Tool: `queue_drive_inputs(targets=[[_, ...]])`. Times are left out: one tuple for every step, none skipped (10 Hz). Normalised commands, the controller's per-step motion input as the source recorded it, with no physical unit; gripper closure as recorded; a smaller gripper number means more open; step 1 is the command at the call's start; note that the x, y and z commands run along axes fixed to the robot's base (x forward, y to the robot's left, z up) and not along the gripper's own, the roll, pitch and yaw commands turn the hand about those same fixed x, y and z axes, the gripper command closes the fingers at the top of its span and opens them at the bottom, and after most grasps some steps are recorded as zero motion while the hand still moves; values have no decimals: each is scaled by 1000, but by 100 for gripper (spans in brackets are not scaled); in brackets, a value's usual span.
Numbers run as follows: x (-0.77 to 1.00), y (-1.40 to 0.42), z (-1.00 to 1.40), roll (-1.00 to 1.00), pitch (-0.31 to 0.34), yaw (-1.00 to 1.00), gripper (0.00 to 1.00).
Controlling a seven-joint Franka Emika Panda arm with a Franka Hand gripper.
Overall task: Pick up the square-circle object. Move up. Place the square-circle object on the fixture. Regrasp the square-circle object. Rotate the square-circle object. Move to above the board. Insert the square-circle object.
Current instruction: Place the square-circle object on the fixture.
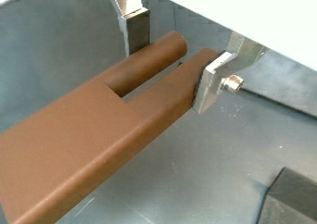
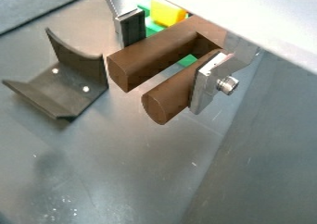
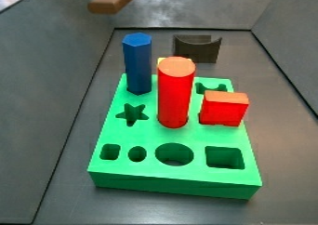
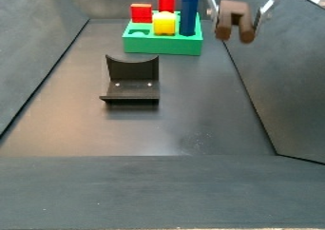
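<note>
Brown square-circle object [image 2: 155, 66], one, clamped in gripper [image 2: 168, 52] aloft.

One gripper [image 4: 237, 17], upper right of a side view, with two fingers [image 1: 210, 84]. One brown block [image 1: 99, 117] clamped between them. One fixture [image 4: 131, 79], left of centre. One board [image 3: 174, 176], upper centre. Four pegs on it: one blue prism [image 3: 137, 61], one red cylinder [image 3: 176, 91], one red cube [image 3: 225, 108], one yellow block [image 4: 164, 23]. Six open holes plainly counted: one star [image 3: 132, 112], one arch, four in the front row [image 3: 174, 155].
</note>
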Motion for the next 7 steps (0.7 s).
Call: queue_drive_inputs(targets=[[2,11,241,78,90,21,100],[1000,-247,283,362,-211,687,100],[1000,-248,249,351,-183,637,100],[1000,-234,233,316,-132,474,100],[1000,-217,219,235,-89,318,100],[1000,-202,200,147,-39,176,100],[1000,-192,188,125,-2,116,100]])
